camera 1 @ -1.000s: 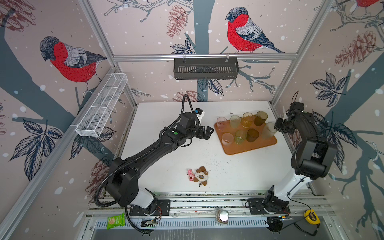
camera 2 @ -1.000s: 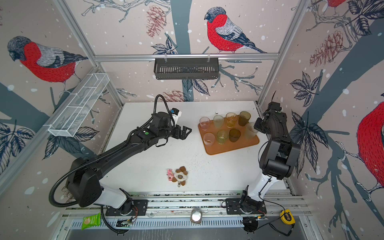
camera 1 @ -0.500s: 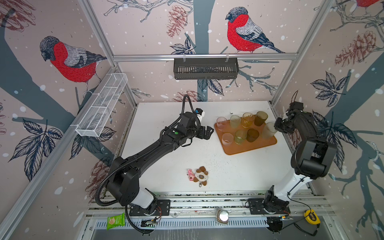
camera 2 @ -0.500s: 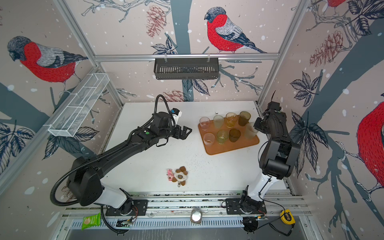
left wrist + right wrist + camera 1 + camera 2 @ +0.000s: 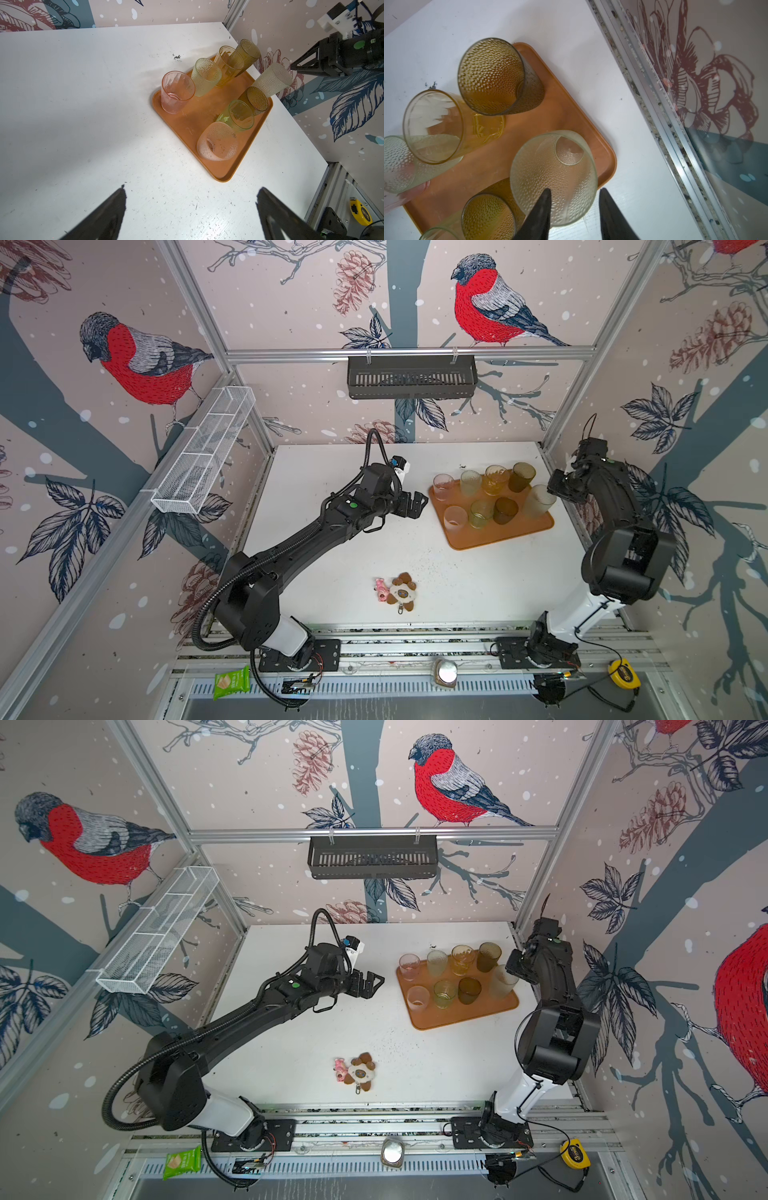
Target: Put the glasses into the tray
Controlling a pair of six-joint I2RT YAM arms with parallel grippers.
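Note:
The orange tray (image 5: 478,537) (image 5: 436,1017) lies on the right of the white table with several glasses standing in it. Among them are a pink one (image 5: 442,486), an amber one (image 5: 495,480) and a dark brown one (image 5: 505,510). A tall frosted cream tumbler (image 5: 538,501) (image 5: 550,172) stands at the tray's right edge. My right gripper (image 5: 555,489) (image 5: 574,189) is open astride its rim, one finger over the mouth and one outside. Left of the tray my left gripper (image 5: 417,506) (image 5: 193,187) hovers open over bare table, holding nothing.
A small plush keychain (image 5: 397,591) lies on the front middle of the table. A black slotted basket (image 5: 411,377) hangs on the back wall and a white wire basket (image 5: 203,452) on the left wall. The right wall's metal frame (image 5: 654,99) runs close beside the tray.
My right gripper's fingers have spread apart at the frosted tumbler's rim. The tumbler stays standing in the tray. The left arm has not moved.

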